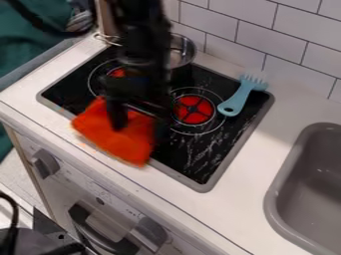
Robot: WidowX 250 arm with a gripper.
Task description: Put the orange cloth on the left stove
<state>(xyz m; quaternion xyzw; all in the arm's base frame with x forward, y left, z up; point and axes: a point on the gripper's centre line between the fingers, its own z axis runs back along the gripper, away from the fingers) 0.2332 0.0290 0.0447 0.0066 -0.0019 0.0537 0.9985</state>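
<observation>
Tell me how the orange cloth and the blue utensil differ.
The orange cloth is a broad, soft sheet; the blue utensil is slim, with tines and a holed handle. The cloth extends past the stove at the front, the utensil at the back. Both overlap the stove.

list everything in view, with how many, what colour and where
cloth: one, orange, over the stove's front left edge
stove top: one, black with grey rim, set in the counter
burners: two, red, left one partly hidden
pot: one, silvery metal, behind the arm
toothed utensil: one, light blue, back right of the stove top
sink: one, grey, right
counter: one, white, around stove top and sink
knobs: two, grey, front panel
wall tiles: several, white, behind
arm: one, black, from the top
gripper: one, black, at the cloth
</observation>
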